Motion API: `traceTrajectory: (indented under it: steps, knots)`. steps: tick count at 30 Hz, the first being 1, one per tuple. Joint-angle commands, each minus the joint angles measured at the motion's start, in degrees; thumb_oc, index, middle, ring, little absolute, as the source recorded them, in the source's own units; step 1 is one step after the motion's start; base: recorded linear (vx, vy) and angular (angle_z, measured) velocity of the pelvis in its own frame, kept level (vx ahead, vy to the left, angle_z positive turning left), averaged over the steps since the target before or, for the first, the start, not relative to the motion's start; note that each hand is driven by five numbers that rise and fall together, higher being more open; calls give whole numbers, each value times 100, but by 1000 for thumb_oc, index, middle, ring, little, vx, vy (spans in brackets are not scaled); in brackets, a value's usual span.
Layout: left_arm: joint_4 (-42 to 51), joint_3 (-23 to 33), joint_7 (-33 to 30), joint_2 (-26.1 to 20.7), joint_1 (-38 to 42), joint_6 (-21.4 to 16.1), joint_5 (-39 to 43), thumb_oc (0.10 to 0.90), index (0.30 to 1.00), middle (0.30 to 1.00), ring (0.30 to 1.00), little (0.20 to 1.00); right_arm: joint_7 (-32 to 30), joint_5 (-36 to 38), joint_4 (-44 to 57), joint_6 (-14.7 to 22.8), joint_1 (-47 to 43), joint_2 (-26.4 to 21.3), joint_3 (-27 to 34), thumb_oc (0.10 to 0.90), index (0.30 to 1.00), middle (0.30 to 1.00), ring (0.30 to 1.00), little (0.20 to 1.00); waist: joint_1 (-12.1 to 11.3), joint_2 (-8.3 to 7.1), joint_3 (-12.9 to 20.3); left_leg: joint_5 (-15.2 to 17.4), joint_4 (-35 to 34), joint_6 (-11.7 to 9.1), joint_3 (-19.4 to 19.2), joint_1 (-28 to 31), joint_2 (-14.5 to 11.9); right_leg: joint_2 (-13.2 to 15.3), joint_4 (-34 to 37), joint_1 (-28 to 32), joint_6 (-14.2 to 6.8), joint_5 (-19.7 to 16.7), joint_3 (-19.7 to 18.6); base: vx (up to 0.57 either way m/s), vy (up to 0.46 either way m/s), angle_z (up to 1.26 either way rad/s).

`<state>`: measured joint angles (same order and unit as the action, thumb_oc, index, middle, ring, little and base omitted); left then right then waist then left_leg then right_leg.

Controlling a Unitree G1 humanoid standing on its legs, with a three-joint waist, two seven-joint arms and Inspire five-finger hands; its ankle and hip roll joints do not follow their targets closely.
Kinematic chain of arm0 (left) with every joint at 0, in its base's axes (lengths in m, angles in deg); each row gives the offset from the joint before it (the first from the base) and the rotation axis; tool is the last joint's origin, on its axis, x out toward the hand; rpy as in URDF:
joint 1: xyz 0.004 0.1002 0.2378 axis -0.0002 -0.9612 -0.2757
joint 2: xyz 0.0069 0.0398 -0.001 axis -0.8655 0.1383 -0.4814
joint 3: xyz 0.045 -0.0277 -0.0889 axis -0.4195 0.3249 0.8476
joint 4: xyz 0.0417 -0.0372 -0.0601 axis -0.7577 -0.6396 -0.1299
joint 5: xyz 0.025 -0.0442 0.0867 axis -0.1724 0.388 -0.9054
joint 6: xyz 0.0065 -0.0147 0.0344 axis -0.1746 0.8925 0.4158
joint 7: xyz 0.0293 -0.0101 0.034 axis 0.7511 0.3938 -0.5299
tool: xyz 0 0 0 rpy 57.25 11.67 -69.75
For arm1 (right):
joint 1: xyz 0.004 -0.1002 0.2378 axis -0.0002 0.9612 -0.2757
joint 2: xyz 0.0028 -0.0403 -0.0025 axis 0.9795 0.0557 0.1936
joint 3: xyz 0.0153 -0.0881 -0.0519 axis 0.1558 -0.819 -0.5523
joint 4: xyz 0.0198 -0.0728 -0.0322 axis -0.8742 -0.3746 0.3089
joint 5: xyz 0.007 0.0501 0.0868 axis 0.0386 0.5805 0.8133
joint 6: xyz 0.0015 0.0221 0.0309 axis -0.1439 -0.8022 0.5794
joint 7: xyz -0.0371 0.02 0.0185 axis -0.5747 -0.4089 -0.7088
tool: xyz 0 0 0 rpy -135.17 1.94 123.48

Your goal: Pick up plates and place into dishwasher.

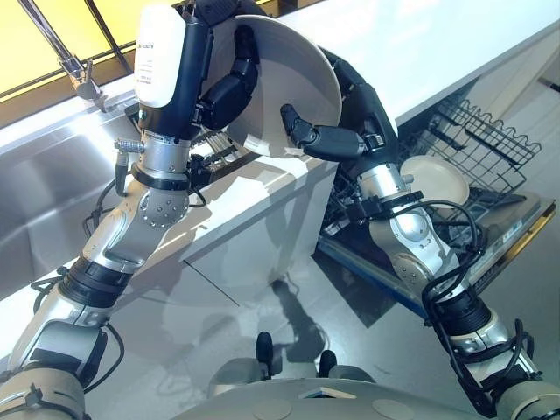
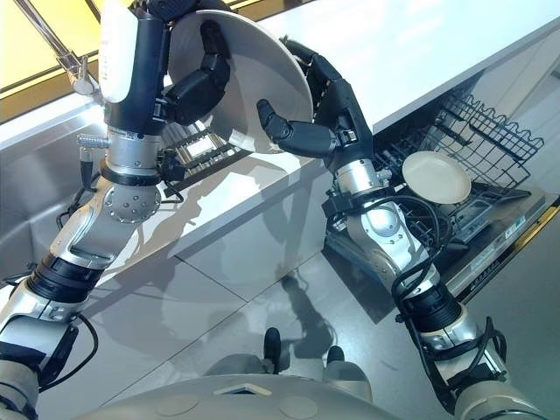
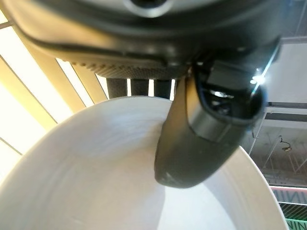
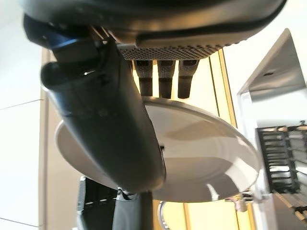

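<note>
Between the two robot hands, a large round white ceramic plate [image 1: 280, 79] is held tilted above the white tabletop [image 1: 411, 44]. Left robot hand [image 1: 229, 83] fingers curl over its rim; right robot hand [image 1: 328, 140] is closing on its lower edge, thumb across the face. Below the right robot hand, a smaller cream plate [image 1: 435, 179] sits in the black wire dishwasher rack [image 1: 490, 144].

White table [image 1: 411, 52] runs across the upper scene, its top bare where visible. Steel sink [image 1: 52, 175] is set into its left end, with a faucet [image 1: 74, 70] behind. Below the table edge, an open dishwasher's wire rack [image 1: 481, 144] carries 1 cream plate [image 1: 435, 179]. Grey floor [image 1: 262, 306] below.
</note>
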<state>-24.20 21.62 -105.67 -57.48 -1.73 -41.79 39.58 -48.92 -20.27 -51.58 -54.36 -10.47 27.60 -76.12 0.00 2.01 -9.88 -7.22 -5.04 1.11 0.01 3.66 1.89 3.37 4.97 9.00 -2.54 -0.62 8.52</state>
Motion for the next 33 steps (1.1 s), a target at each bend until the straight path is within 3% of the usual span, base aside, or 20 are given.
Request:
traceTrajectory:
  steps: [1, 12, 14, 15, 18, 20, 24, 33]
  knots:
    - [530, 286, -306, 101, 97, -820, -21, 100, 300, 300, 300, 200, -54, -118, 132, 289, -347, 312, 92, 100, 300, 300, 300, 200, -82, -256, 867, 747, 4, -109, -132, 204, 285, -48, -444, -392, -305, 85, 85, 0, 0, 0]
    - [768, 358, -252, 61, 97, -818, 69, 100, 300, 300, 300, 200, -238, -250, 17, 406, -280, 323, 270, 100, 300, 300, 300, 200, -71, -251, 837, 744, 4, -125, -162, 179, 311, -43, -350, -372, -321, 16, 145, 0, 0, 0]
    - [767, 401, -79, 53, 62, -724, 307, 726, 836, 836, 836, 826, -292, -322, 21, 453, -247, 308, 328, 100, 300, 300, 300, 200, -72, -248, 847, 736, 4, -136, -175, 170, 309, -38, -322, -368, -333, -6, 154, 0, 0, 0]
    - [756, 420, 33, 59, 33, -706, 421, 800, 900, 900, 900, 900, -314, -355, 15, 480, -228, 309, 347, 100, 300, 300, 300, 200, -74, -245, 849, 733, 4, -136, -175, 167, 310, -38, -318, -368, -333, -10, 147, 0, 0, 0]
    - [762, 461, 527, 120, -142, -768, 1036, 800, 900, 900, 900, 900, -369, -431, 39, 552, -148, 318, 443, 100, 300, 300, 300, 200, -85, -233, 848, 725, 4, -134, -164, 157, 311, -31, -309, -380, -344, -23, 142, 0, 0, 0]
    - [827, 473, 1333, 236, -309, -706, 2229, 800, 900, 900, 900, 900, -455, -560, 58, 606, -107, 336, 528, 100, 300, 300, 300, 200, -109, -223, 835, 722, 4, -121, -145, 160, 316, -26, -303, -379, -347, -29, 149, 0, 0, 0]
    - [976, 443, 2679, 446, -576, -503, 3803, 800, 900, 900, 900, 900, -546, -695, 86, 678, -16, 374, 655, 100, 300, 300, 300, 200, -122, -189, 821, 724, 4, -106, -136, 164, 319, -13, -286, -381, -366, -56, 138, 0, 0, 0]
    - [1100, 703, 3745, 543, -808, -497, 5862, 800, 900, 900, 900, 900, -902, -1049, -102, 1033, 135, 232, 1068, 100, 300, 300, 300, 200, -109, -156, 828, 728, 4, -92, -153, 193, 316, 6, -286, -379, -379, -87, 105, 0, 0, 0]
